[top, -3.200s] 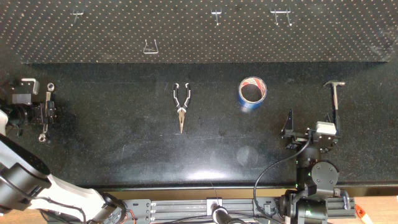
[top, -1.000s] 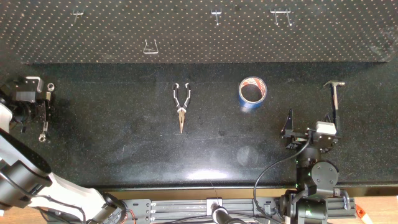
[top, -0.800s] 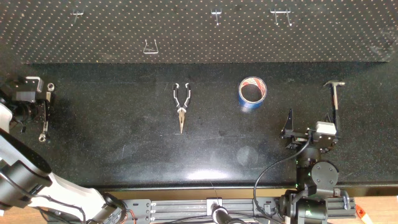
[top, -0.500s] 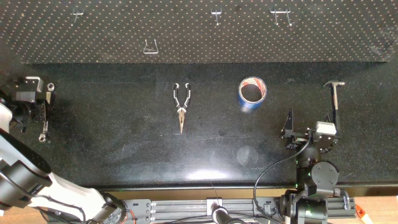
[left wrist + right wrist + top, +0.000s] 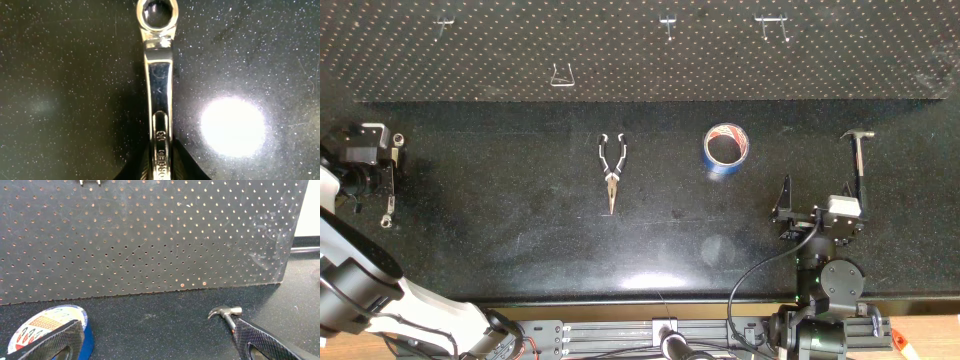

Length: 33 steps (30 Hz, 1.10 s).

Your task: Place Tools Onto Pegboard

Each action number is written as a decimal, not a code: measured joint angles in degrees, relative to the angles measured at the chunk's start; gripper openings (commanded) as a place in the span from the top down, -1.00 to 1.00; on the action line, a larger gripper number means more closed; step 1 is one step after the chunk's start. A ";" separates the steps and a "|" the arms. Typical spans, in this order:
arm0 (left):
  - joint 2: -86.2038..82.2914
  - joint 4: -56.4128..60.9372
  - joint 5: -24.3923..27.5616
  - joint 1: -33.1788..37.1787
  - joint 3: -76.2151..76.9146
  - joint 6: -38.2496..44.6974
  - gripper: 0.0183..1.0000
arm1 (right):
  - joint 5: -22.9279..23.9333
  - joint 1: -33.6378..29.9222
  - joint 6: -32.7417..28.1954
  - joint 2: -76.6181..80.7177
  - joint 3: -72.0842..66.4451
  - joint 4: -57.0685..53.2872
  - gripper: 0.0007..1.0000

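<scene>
The left jaws were drawn in narrow on the wrench [image 5: 159,100], gripping its shank from both sides. The rest of the shank ran straight out from between them to the ring end [image 5: 156,14]. The wrench was at the far left of the black tabletop [image 5: 520,220], lying roughly in line with the depth of the table, ring end toward the pegboard [image 5: 620,50]. Whether it rested on the surface or hung just above it could not be told. The left arm [image 5: 350,260] rose from the lower left corner of the top view, with its wrist turned so that the jaws pointed straight down at the tabletop.

The right jaws stood wide apart and held nothing. In the right wrist view the tape roll [image 5: 50,320] lay beyond one finger and the hammer [image 5: 225,312] beyond the other, both on the tabletop short of the pegboard. The right arm [image 5: 825,280] was folded low over its base, its wrist held level and facing the board.

The pliers [image 5: 611,180] lay near the middle of the tabletop, well apart from both arms, handles toward the pegboard.
</scene>
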 measured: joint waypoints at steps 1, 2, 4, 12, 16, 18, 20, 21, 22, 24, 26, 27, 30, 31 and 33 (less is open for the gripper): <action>0.00 0.00 -0.02 0.00 0.00 -0.02 0.76 | 0.00 0.00 0.02 0.00 0.00 0.00 -0.94; 0.00 0.00 -0.02 0.00 0.00 -0.02 0.78 | 0.00 0.00 0.02 0.00 0.00 0.00 -0.94; 0.00 0.00 -0.02 0.00 0.00 -0.02 0.79 | 0.00 0.00 0.02 0.00 0.00 0.00 -0.94; 0.00 0.00 -0.02 0.00 0.04 -0.42 0.82 | 0.00 0.00 0.02 0.00 0.00 0.00 -0.94; 0.00 -0.02 -0.02 0.00 0.09 -0.44 0.89 | 0.00 0.00 0.02 0.00 0.00 0.00 -0.94; 0.00 -0.02 -0.02 0.00 0.09 -0.44 0.90 | 0.00 0.00 0.02 0.00 0.00 0.00 -0.94; 0.00 -0.02 -0.02 0.00 0.09 -0.44 0.92 | 0.00 0.00 0.02 0.00 0.00 0.00 -0.94; 0.00 -0.02 -0.02 0.00 0.09 -0.44 0.93 | 0.00 0.00 0.02 0.00 0.00 0.00 -0.94; 0.00 -0.02 -0.02 0.00 0.09 -0.44 0.97 | 0.00 0.00 0.02 0.00 0.00 0.00 -0.95; 0.00 -0.02 -0.02 0.00 0.09 -0.44 0.98 | 0.00 0.00 0.02 0.00 0.02 0.00 -0.94; 0.00 -0.02 -0.02 0.00 0.09 -0.44 0.98 | 0.00 0.00 0.02 0.00 0.00 0.00 -0.94; 0.00 -0.04 -0.02 0.00 0.09 -0.44 0.98 | 0.00 0.00 0.02 0.00 0.00 0.00 -0.94; 0.00 -0.33 -0.02 0.00 0.20 -0.68 0.98 | 0.00 0.00 0.02 0.00 0.00 0.00 -0.94; 0.00 -0.52 -0.04 0.00 0.26 -1.27 0.98 | 0.00 0.00 0.02 0.00 0.00 0.00 -0.94; 0.00 -1.14 -0.04 0.00 0.33 -2.47 0.98 | 0.00 0.00 0.02 0.00 0.00 0.00 -0.94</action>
